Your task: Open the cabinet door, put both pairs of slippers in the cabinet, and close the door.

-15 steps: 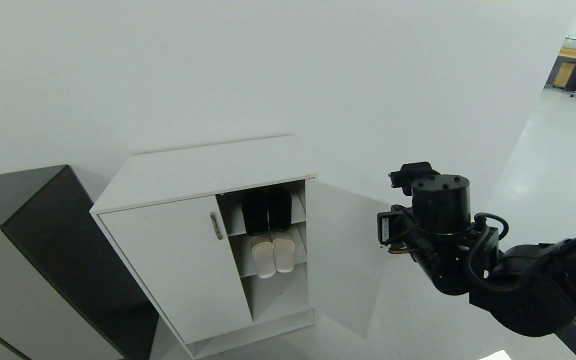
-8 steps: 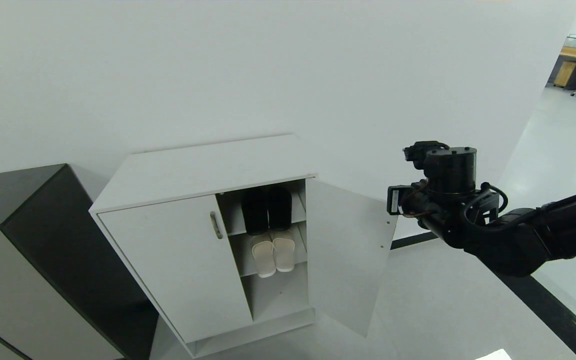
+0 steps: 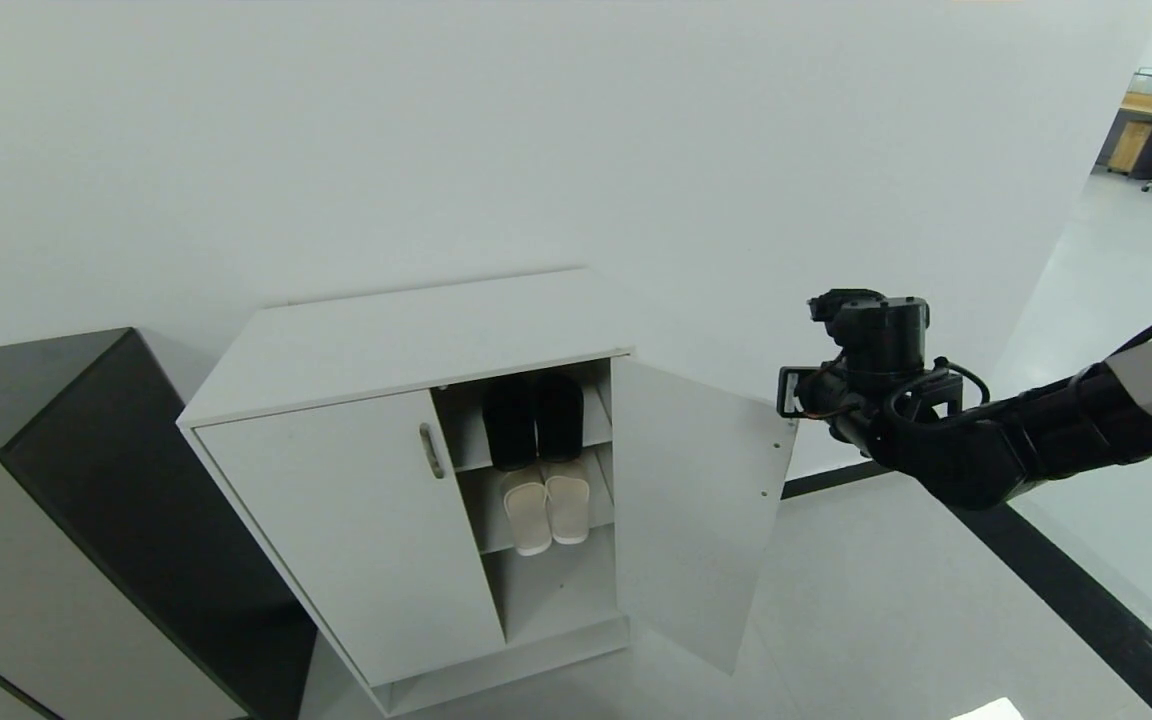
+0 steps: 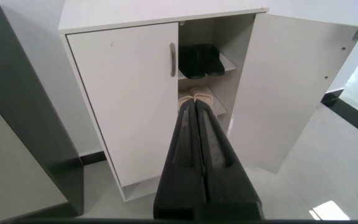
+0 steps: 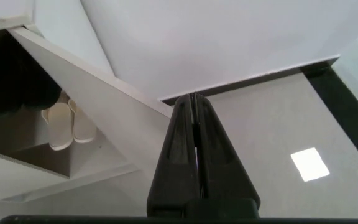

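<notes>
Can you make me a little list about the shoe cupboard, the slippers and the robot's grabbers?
cabinet: white, by the wall
right door: open
left door: shut
black slippers: upper shelf, side by side
white slippers: shelf below them
left gripper: jaws shut, empty, facing the cabinet
right gripper: jaws shut, empty, by the open door's free edge
not yet done: closing the door

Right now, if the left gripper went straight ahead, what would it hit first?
The left gripper would probably meet the white slippers inside the open cabinet, though depth is unclear.
</notes>
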Controlling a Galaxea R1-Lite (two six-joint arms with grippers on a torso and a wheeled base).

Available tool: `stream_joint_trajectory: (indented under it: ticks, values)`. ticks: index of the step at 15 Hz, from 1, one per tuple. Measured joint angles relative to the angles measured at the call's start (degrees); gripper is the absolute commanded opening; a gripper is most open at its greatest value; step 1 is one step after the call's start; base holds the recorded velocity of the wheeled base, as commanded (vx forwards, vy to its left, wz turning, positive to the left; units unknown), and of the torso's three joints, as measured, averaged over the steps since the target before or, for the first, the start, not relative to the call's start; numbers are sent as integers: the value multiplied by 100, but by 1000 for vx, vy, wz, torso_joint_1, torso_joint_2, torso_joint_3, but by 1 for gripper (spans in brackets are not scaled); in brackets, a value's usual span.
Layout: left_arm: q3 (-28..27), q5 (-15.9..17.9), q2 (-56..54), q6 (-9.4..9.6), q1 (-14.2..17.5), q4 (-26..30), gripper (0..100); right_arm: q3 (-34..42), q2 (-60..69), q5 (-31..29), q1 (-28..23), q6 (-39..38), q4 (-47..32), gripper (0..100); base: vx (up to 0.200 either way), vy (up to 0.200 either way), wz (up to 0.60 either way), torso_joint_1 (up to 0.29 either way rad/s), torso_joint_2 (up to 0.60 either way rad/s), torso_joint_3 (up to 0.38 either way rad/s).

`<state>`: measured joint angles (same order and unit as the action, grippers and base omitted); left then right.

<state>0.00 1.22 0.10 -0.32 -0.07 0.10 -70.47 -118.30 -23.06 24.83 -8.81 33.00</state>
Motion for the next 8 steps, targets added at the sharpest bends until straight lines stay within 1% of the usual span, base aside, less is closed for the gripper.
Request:
stream_joint_trajectory:
  ticks: [2,8]
  values:
    - [0,-7,0,5,0,0,0,-193,-80,257,-102,-222,-189,0,0,0,0,0,0,0]
    - [0,-7,0,0,0,0,0,-406,-406,288,-262,-254,-155,0,0,0,0,0,0,0]
